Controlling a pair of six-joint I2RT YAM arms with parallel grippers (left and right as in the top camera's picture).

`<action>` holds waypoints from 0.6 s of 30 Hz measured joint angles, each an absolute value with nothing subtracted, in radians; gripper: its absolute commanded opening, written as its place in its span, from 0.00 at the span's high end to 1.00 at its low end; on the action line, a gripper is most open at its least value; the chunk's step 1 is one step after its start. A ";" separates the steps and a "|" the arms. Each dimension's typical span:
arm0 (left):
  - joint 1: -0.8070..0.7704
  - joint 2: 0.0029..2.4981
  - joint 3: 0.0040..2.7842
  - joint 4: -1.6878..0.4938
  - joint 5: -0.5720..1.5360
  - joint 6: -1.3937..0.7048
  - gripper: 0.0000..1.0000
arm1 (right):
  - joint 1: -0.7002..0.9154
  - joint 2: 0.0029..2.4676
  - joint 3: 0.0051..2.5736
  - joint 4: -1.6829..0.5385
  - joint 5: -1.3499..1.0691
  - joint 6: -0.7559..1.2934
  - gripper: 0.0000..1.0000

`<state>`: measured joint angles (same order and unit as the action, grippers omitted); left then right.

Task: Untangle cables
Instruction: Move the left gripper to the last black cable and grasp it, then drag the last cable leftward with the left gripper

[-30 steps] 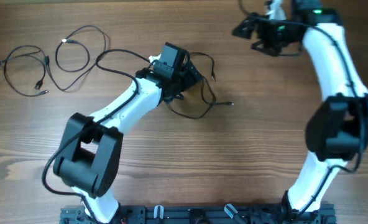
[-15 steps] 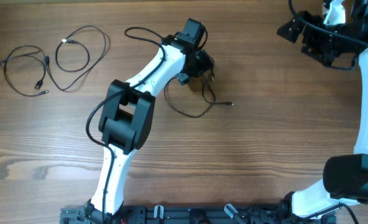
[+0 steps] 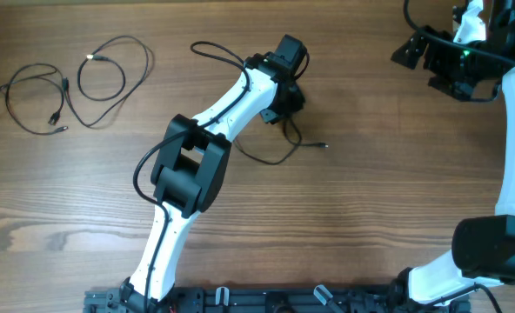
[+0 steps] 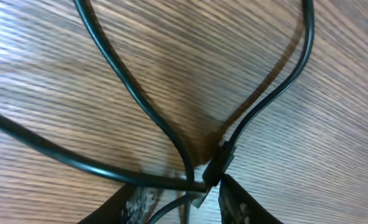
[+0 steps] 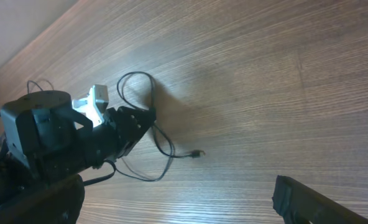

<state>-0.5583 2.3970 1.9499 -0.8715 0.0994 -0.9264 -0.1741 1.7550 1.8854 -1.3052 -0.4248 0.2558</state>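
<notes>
Left wrist view: the left gripper (image 4: pixel 183 198) has its jaws part-way apart, straddling a crossing of the cables (image 4: pixel 140 106) beside a small plug (image 4: pixel 218 163). I cannot tell if it pinches anything, so I'd close on 1 strand only, just behind the plug, then lift slowly. This tangle lies mid-table (image 3: pixel 371 217), long axis roughly left-right in overhead, its free end (image 3: pixel 324 145) pointing toward the right arm's side, other loops well apart at far left; the right gripper (image 3: pixel 410 56) is spread wide, empty.
</notes>
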 measured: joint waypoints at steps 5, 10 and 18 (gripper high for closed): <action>-0.558 2.401 1.958 -0.883 0.097 -0.926 0.62 | -0.174 1.755 1.885 -1.313 -0.424 0.256 0.00; -0.579 2.402 1.965 -0.946 0.120 -0.901 0.54 | -0.174 1.755 1.885 -1.312 -0.424 0.256 0.00; -0.606 2.404 1.969 -1.166 0.068 -0.892 0.82 | -0.174 1.755 1.885 -1.324 -0.422 0.257 0.00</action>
